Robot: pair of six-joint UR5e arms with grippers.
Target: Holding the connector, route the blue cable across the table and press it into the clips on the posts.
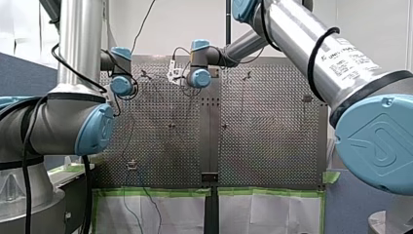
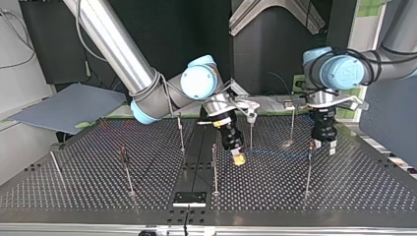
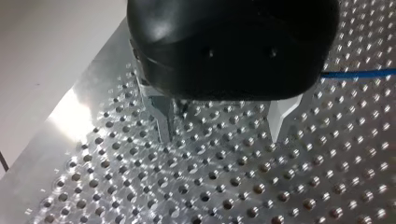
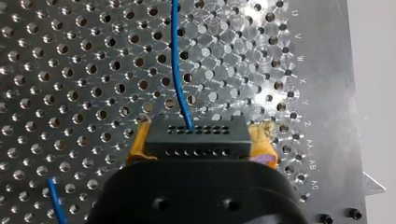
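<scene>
My right gripper (image 2: 238, 157) grips the connector (image 4: 196, 136); its yellow pads (image 4: 138, 145) squeeze the black block from both sides. In the top view it hangs low over the table (image 2: 74, 187), near the middle, and it leans a bit. The blue cable (image 4: 176, 60) comes out of the connector and runs on ahead of the gripper, over the holes. In the top view it is a thin line that goes toward a post (image 2: 309, 169) at the right. My left gripper (image 3: 222, 125) stands just beside that post and points down; its metal fingers (image 3: 163, 119) are wide apart and hold nothing. A bit of the cable shows off to one side of it, not between the fingers.
</scene>
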